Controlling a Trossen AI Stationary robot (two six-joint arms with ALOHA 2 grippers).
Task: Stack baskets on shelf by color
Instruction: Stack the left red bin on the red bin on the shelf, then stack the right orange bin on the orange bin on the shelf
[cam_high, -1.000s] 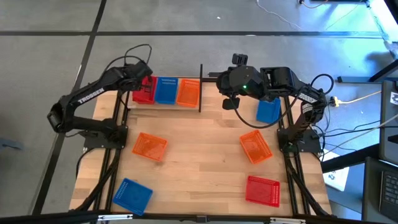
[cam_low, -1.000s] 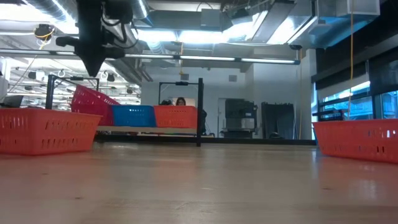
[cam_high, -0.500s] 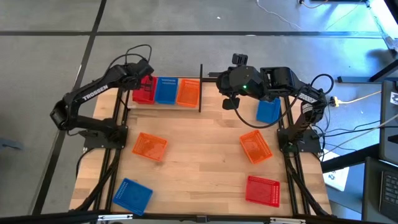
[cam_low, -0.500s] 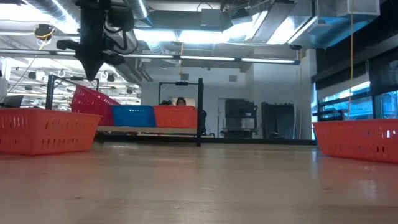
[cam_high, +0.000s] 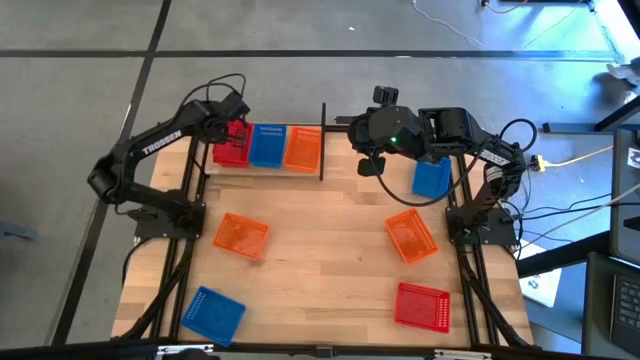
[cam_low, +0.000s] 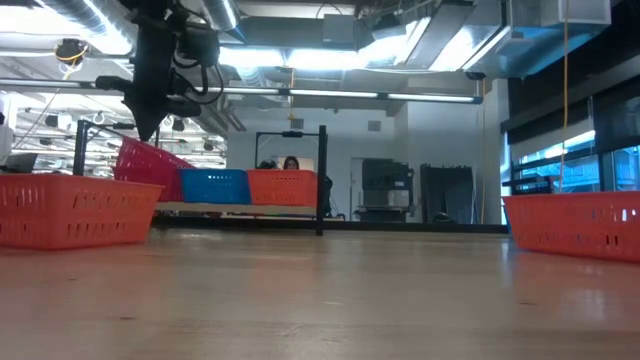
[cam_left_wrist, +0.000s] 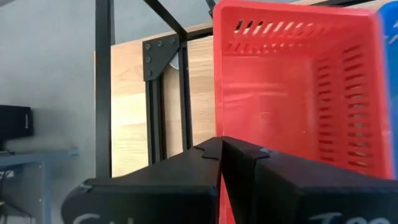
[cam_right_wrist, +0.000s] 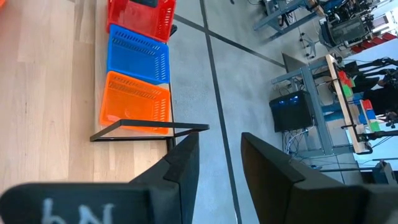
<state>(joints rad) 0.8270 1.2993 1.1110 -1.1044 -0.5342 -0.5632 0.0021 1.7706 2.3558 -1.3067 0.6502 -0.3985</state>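
Shelf (cam_high: 322, 142) at the table's far edge holding, side by side, a tilted empty red basket (cam_high: 231, 146), a blue basket (cam_high: 266, 145) and an orange basket (cam_high: 302, 148); left gripper (cam_left_wrist: 222, 163) pressed together above the red basket, right gripper (cam_right_wrist: 219, 155) spread beside the shelf.

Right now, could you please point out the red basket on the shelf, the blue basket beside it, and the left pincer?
red basket (cam_left_wrist: 273, 118), left wrist view, inner floor.
blue basket (cam_high: 266, 146), high view, centre.
left pincer (cam_left_wrist: 222, 149), left wrist view, fingertips shut together.
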